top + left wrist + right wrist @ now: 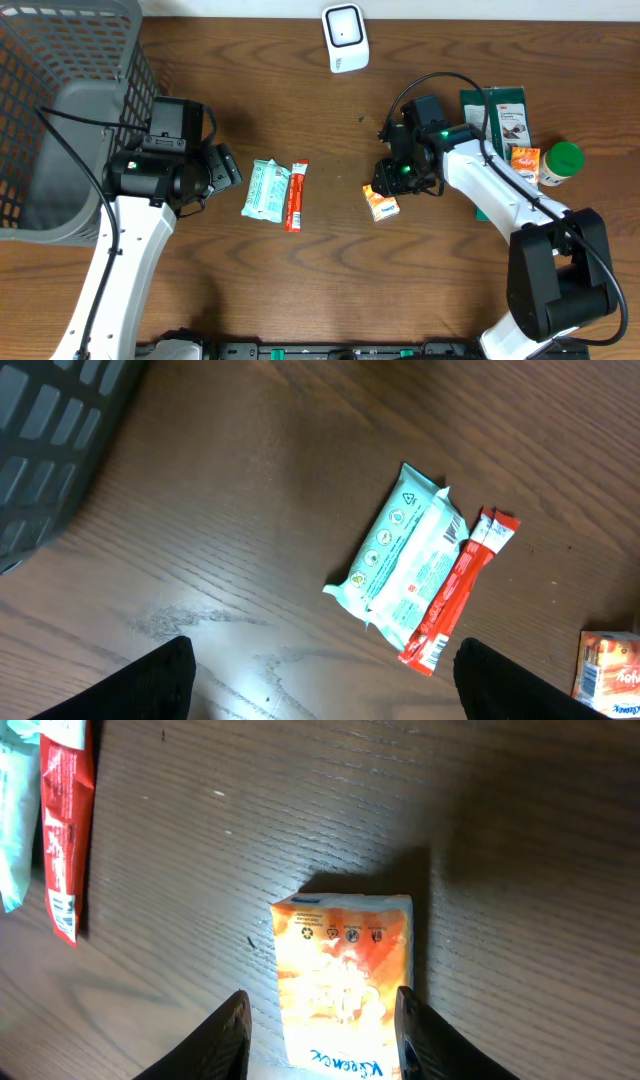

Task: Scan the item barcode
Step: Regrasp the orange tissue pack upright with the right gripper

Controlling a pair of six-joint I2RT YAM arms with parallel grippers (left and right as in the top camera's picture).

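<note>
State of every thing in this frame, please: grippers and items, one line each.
orange pack, lying flat, not gripped.
right gripper, open, fingers on either side of the orange pack.
left gripper, open, empty.
teal pack, lying flat, untouched.
red stick, lying flat, touching the teal pack.
scanner, nothing in front of it.

- Left arm (130, 250): white links rising from the near left edge, black wrist turned toward the middle.
- Left hand (228, 166): angled downward, black fingers (150, 685) spread wide, empty.
- Right arm (500, 190): white links reaching from a black base at the near right, elbow bent, green light on the wrist.
- Right hand (385, 192): angled downward, fingers (228, 1038) partly parted, tips low.
</note>
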